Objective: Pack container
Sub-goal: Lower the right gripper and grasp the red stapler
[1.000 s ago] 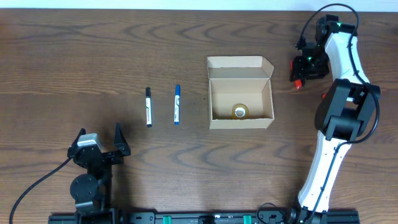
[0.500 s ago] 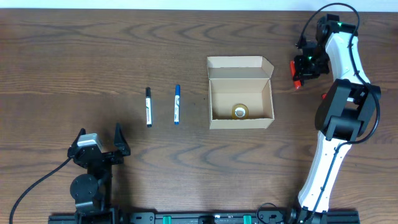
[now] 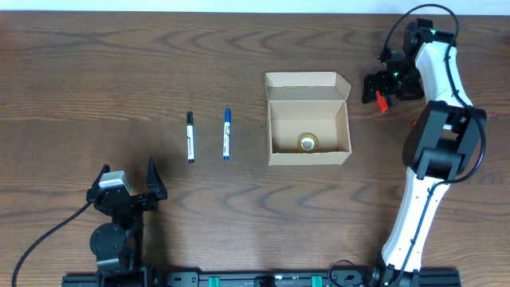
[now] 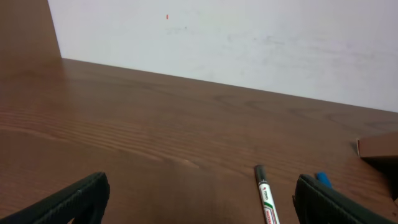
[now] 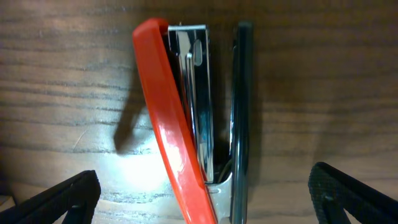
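Observation:
The container (image 3: 307, 119) is a tan cardboard box in the middle of the table, with its flap lid standing open at the far side. A small roll of tape (image 3: 307, 143) lies inside it. To its right, a red and chrome stapler (image 5: 186, 118) lies on its side on the wood. My right gripper (image 5: 205, 199) stands open above it, and its fingers (image 5: 59, 199) are wide of it on both sides. In the overhead view the right gripper (image 3: 376, 88) covers most of the stapler (image 3: 382, 102). My left gripper (image 3: 129, 174) rests open and empty near the front left.
A black-capped marker (image 3: 190, 137) and a blue marker (image 3: 227, 134) lie side by side left of the box. In the left wrist view the black-capped marker (image 4: 266, 198) lies just inside the right finger (image 4: 329, 202).
My right gripper's jaws have spread wide apart over the stapler, and the wrist has shifted slightly towards the box. The left arm and the markers have not moved.

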`<state>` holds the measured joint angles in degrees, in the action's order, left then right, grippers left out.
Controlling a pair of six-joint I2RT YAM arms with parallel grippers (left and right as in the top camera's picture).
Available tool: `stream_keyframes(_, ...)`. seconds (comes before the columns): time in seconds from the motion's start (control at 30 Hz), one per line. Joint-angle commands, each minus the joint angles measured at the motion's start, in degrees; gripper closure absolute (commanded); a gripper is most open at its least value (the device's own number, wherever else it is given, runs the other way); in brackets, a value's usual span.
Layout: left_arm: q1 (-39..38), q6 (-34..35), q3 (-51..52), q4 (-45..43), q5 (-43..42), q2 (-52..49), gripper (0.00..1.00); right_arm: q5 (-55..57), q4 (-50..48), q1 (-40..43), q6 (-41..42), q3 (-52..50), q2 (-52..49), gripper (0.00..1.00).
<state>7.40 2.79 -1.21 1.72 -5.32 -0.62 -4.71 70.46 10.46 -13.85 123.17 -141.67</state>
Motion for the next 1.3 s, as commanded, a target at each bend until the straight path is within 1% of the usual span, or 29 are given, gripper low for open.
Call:
stream_keyframes(0.0,0.0,-0.2,0.9,2.2,-0.5,0.4,0.05,-0.3,-0.7,-0.4,0.1,-0.8,-1.0,0.03)
stream_keyframes(0.07,0.0,-0.2,0.9,2.2,-0.5,0.4,0.05,-0.3,-1.2,-0.4,0.1,-1.5,-1.0,0.05)
stream_keyframes(0.33,0.0,-0.2,0.9,2.2,-0.5,0.4,0.05,0.8,-4.4,-0.4,0.1,-7.2,-1.0,0.07)
stream_keyframes(0.37,0.0,-0.2,0.9,2.2,-0.5,0.4,0.05,1.2,-4.8,-0.4,0.1,-7.8,-1.0,0.08)
stream_keyframes(0.4,0.0,-0.2,0.9,2.2,-0.5,0.4,0.05,1.4,-4.9,-0.4,0.1,-8.1,-1.0,0.11)
stream_keyframes(0.43,0.0,-0.2,0.9,2.2,-0.5,0.4,0.05,1.5,-5.0,-0.4,0.1,-8.4,-1.0,0.21)
stream_keyframes(0.47,0.0,-0.2,0.9,2.2,-0.5,0.4,0.05,1.5,-5.1,-0.4,0.1,-8.6,-1.0,0.33)
stream_keyframes(0.53,0.0,-0.2,0.9,2.2,-0.5,0.4,0.05,1.7,-5.1,-0.4,0.5,-8.6,-1.0,0.51)
stream_keyframes(0.63,0.0,-0.2,0.9,2.2,-0.5,0.4,0.05,1.7,-5.0,-0.4,0.6,-8.6,-1.0,0.73)
stream_keyframes(0.77,0.0,-0.2,0.9,2.2,-0.5,0.4,0.05,2.4,-5.1,-0.4,1.6,-8.6,-1.0,0.98)
stream_keyframes(1.03,0.0,-0.2,0.9,2.2,-0.5,0.4,0.05,1.6,-4.5,-0.7,3.1,-7.1,-0.9,0.99)
stream_keyframes(1.27,0.0,-0.2,0.9,2.2,-0.5,0.4,0.05,-0.2,-1.4,-2.0,3.1,0.9,-0.4,0.99)
